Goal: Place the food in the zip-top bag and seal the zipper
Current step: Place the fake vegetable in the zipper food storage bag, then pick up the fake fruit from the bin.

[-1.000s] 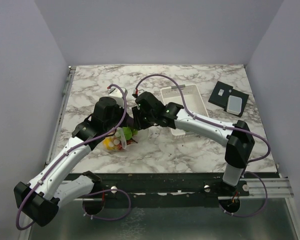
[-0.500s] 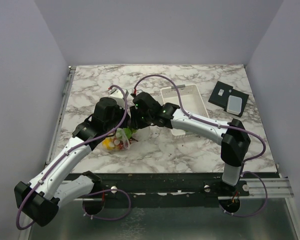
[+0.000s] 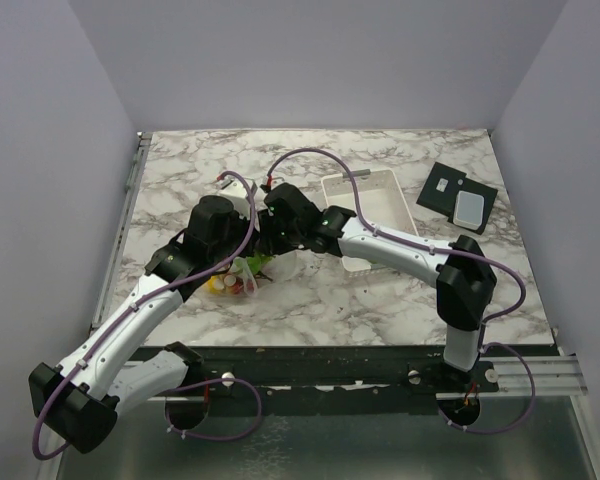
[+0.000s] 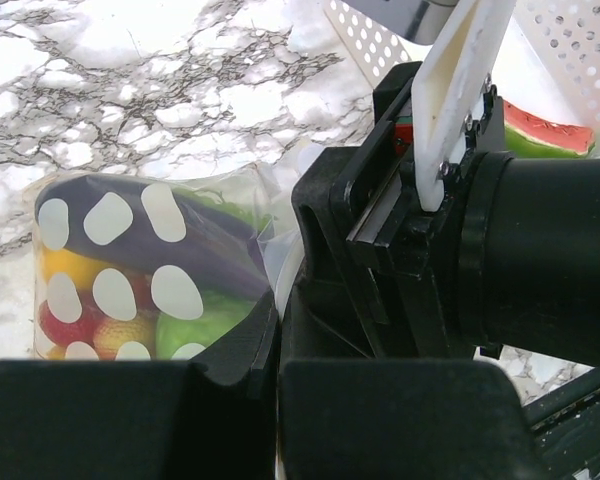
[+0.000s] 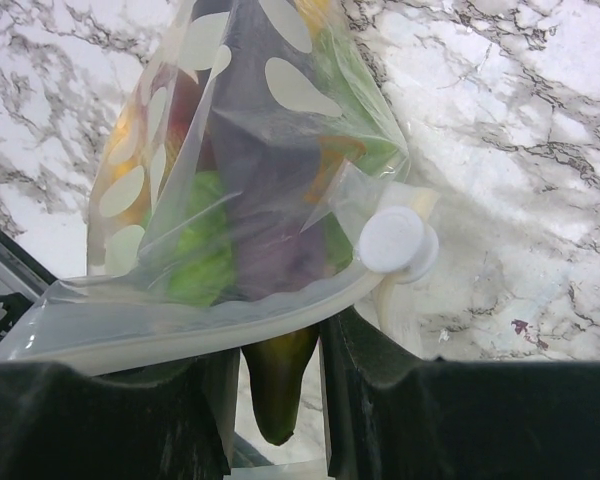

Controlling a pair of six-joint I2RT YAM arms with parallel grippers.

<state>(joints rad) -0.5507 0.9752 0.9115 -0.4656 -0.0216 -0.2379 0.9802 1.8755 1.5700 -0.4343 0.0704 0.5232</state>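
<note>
Status: both arms meet left of centre in the top view, over the marble table (image 3: 400, 160).

Left gripper (image 4: 278, 330): fingers fully together, pinching the clear edge of the bag (image 4: 150, 270) where the film runs down into the seam between them (as far as its own wrist view shows).

The bag sits at left of centre in that view, printed with white ovals. The food (image 4: 195, 325) is inside: a dark purple eggplant (image 4: 210, 250) on top, with yellow, red and green lumps under it.

Right gripper (image 5: 280, 340): jaws part-way open. The zipper (image 5: 180, 335) runs taut across both fingertips, from the lower left of the frame up towards the right. The white slider (image 5: 393, 243) sits on the strip just above the right-hand finger. A green piece (image 5: 277, 385) hangs in the gap between the fingers and looks to touch both sides. I can't tell whether that is a real clamp, or whether the piece is inside the film or poking out.

Bag mouth: can't tell if it is sealed.

A watermelon slice (image 4: 545, 128) lies in the white basket (image 3: 375, 200), at the upper right of the left wrist view, outside the bag.

The basket is just right of the right arm's wrist. A black card (image 3: 445, 190) lies well apart, at the table's upper right.
</note>
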